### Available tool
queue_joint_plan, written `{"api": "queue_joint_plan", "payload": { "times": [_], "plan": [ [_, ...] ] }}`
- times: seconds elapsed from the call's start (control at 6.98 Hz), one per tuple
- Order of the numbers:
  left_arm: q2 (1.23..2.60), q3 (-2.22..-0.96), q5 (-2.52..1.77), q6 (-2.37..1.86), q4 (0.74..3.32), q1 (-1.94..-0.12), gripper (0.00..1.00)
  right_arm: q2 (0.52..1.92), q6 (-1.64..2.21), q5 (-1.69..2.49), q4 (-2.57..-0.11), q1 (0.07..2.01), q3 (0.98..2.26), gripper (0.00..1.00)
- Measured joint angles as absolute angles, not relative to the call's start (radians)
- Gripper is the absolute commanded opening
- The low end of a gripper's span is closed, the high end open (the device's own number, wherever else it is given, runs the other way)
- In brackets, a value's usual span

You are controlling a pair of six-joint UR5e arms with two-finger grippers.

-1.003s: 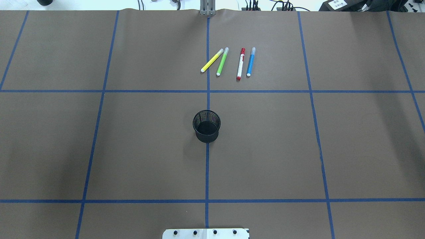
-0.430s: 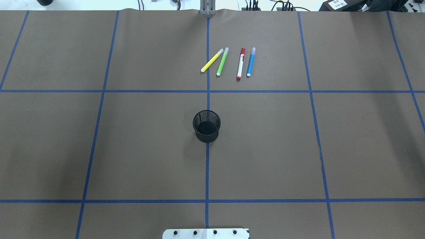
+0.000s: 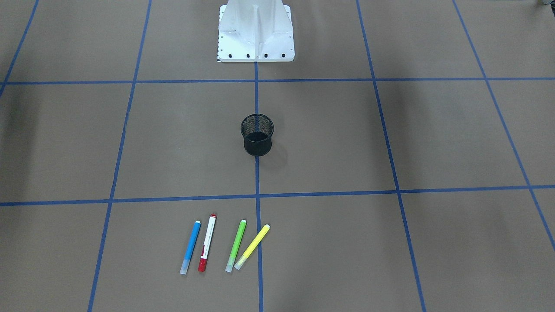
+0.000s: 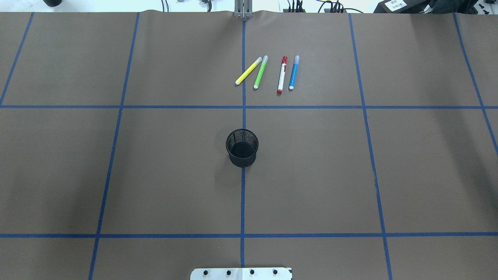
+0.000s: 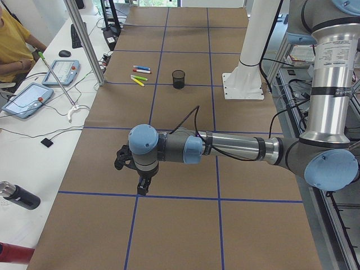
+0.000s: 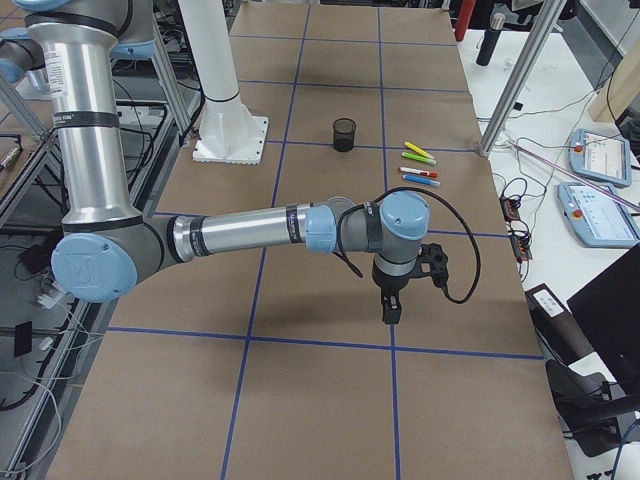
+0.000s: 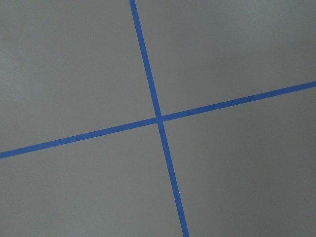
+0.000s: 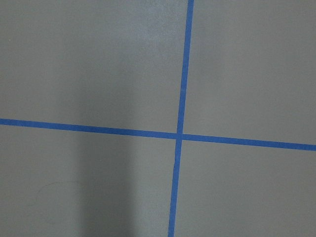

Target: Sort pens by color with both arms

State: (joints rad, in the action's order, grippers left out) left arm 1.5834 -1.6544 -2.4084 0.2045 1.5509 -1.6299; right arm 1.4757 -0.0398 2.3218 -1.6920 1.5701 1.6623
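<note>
Four pens lie side by side at the far middle of the table: yellow pen (image 4: 248, 71), lime green pen (image 4: 260, 72), red-capped white pen (image 4: 282, 75) and blue pen (image 4: 294, 72). They also show in the front view: blue pen (image 3: 190, 247), red pen (image 3: 207, 243), green pen (image 3: 236, 245), yellow pen (image 3: 252, 247). My left gripper (image 5: 143, 185) hangs above the table's left end, my right gripper (image 6: 391, 310) above its right end, both far from the pens. They show in the side views only; I cannot tell whether they are open or shut.
A black mesh cup (image 4: 242, 147) stands upright at the table's middle, empty. The white base pedestal (image 3: 256, 32) stands at the robot's edge. Blue tape lines divide the brown table cover (image 4: 311, 175). Tablets and cables lie on the side bench (image 5: 34, 95).
</note>
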Motion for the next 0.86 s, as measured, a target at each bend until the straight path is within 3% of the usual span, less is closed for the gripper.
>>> {"api": "queue_joint_plan", "payload": {
  "times": [0.86],
  "plan": [
    [1.572, -1.655, -2.408, 0.204, 1.551, -1.631, 1.00, 1.480, -0.040, 2.323, -1.692, 1.569, 1.664, 1.00]
  ]
}}
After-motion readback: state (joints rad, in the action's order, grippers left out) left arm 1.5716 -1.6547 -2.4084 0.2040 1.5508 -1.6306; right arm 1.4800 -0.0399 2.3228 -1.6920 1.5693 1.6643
